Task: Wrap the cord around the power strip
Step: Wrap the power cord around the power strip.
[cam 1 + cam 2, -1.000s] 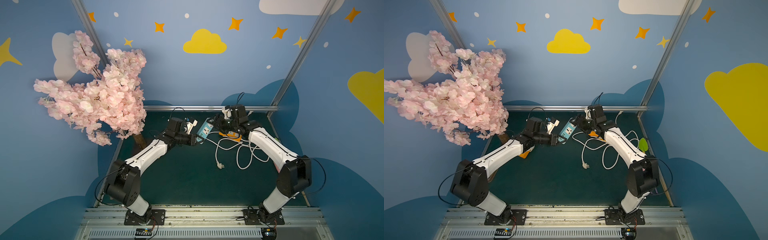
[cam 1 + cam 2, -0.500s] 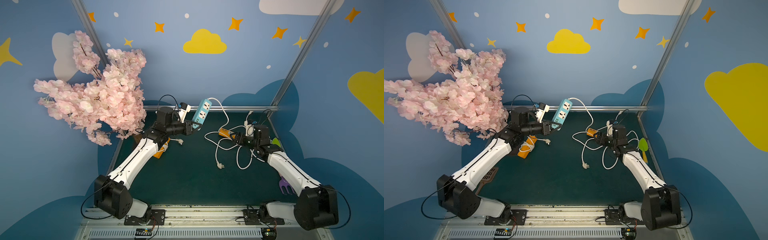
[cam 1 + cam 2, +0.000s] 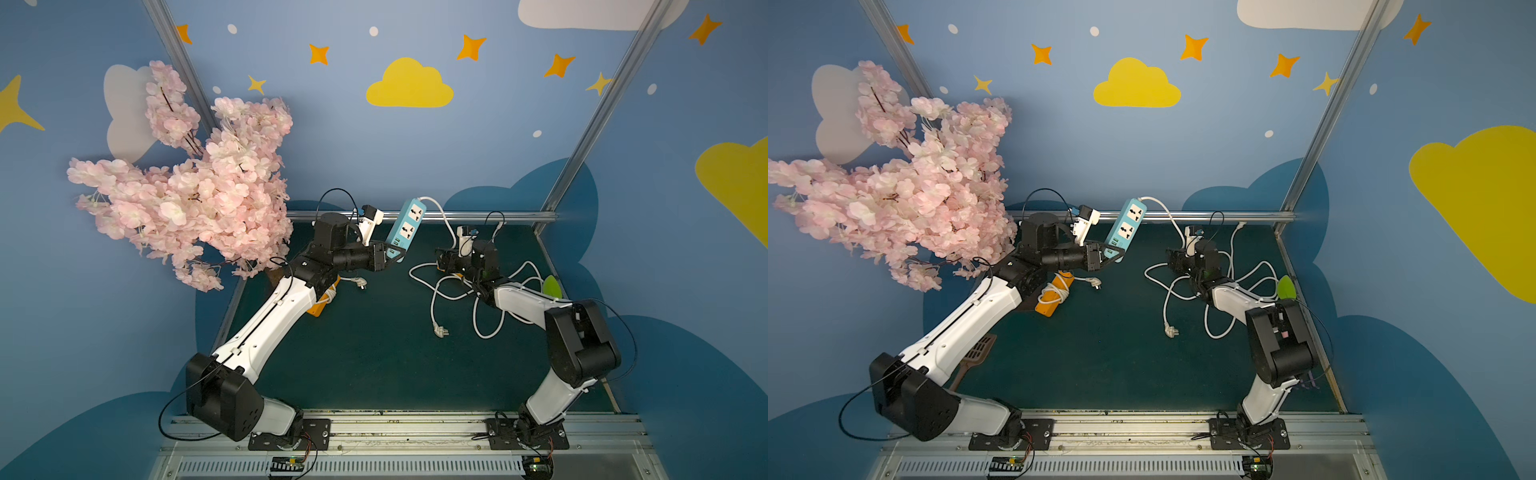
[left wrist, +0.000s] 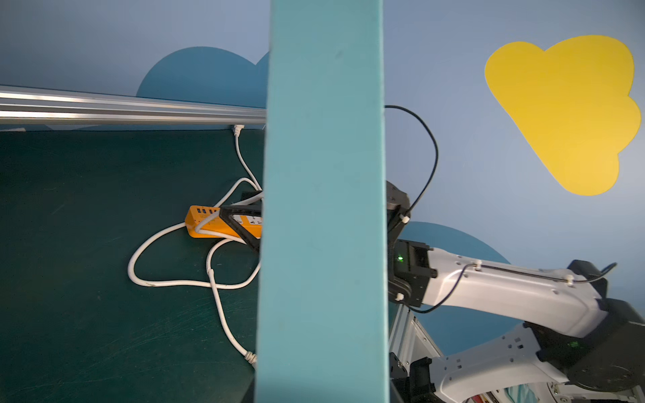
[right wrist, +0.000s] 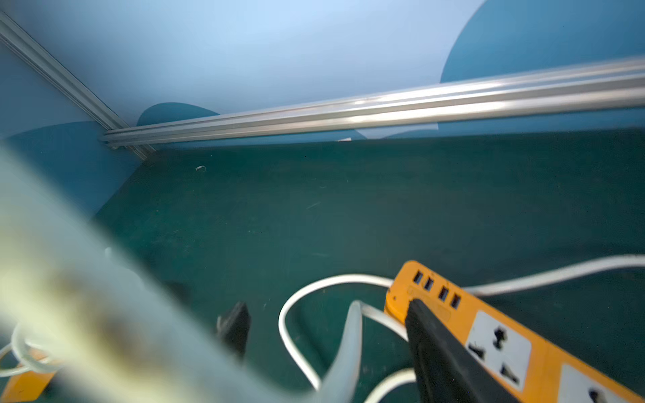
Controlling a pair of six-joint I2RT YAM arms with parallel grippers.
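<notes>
Top views are both showing the left gripper (image 3: 392, 255) clamping the lower, USB end of the blue power strip (image 3: 408, 224) and holding it tilted above the mat (image 3: 374, 353), its other end rising up and away from the fingers. Behind that gripper, beside its arm, an orange strip (image 3: 1054, 293) bundled in white cable is lying on the mat. The cord (image 3: 444, 222) is leaving the blue strip's raised end, arching over and dropping toward the right gripper (image 3: 444, 261), where it is joining a tangle of white loops. A plug (image 3: 440, 331) is lying on the base side of that gripper. Right wrist view is showing the fingers (image 5: 237, 326) standing apart with a white strand running between them. One finger is lying over a second orange strip (image 5: 502, 335).
</notes>
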